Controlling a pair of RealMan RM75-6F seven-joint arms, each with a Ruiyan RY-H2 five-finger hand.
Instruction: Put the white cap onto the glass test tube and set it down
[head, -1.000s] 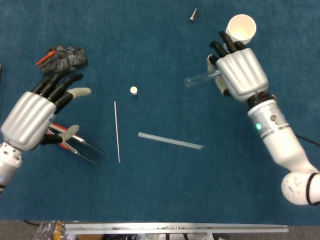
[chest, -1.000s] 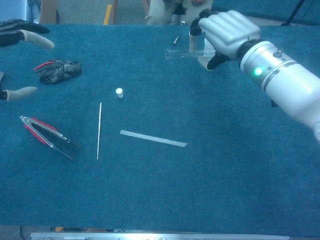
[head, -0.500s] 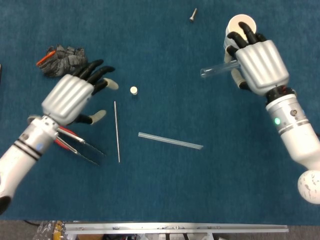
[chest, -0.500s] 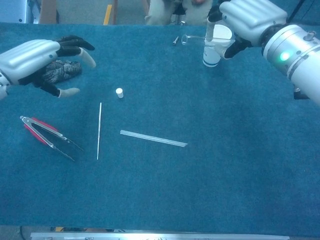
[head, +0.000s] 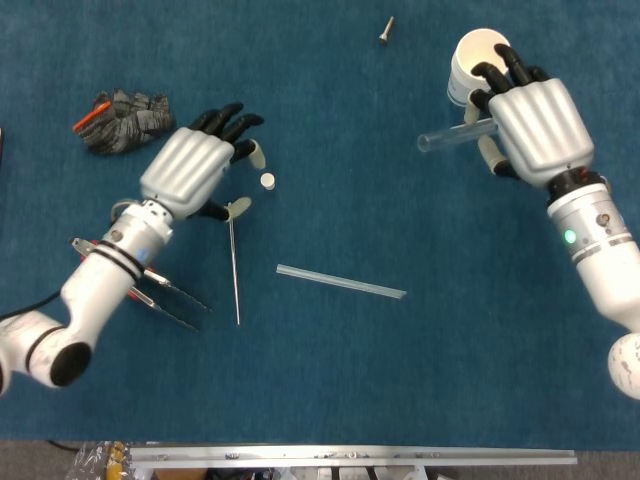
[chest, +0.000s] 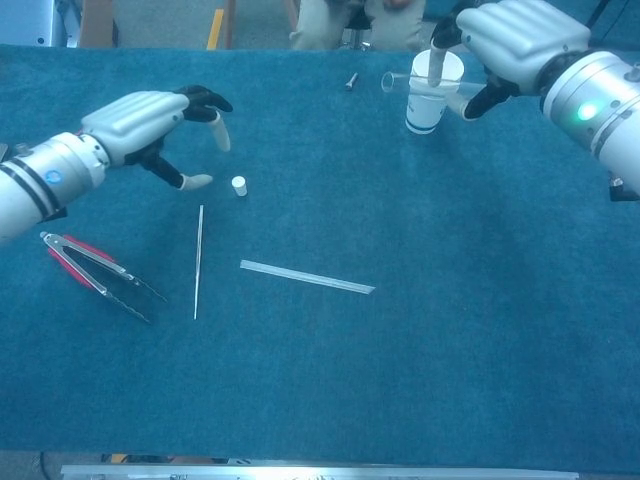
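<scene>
- Now my left hand (head: 190, 172) has come in from the side, and it hangs close to the white cap (head: 267, 181).
- My right hand (head: 535, 128) has moved a bit away from the middle, toward the paper cup (chest: 432, 92).
- Nearest to me on the blue worktop (head: 400, 380) lie the red-handled pliers (chest: 95, 272), and their tips point toward the middle.
- Just past them lie a thin white rod (head: 234, 262) and a flat clear strip (head: 340, 282), a little apart from each other.
- Next comes the white cap, sitting alone on the worktop, just beyond the top end of the rod.
- My left fingers (chest: 207, 99) are spread wide and hold nothing; the thumb and one fingertip sit on either side of the cap, near it but not touching.
- Off to the left of that hand lies a crumpled dark glove (head: 125, 118).
- Farther back, my right fingers (head: 497, 75) are curled around the glass test tube (head: 450, 136), holding it up above the worktop.
- It lies almost flat, and its free end pokes out toward the middle.
- That hand is right beside the paper cup.
- Far at the back lies a small bolt (head: 386, 30).
</scene>
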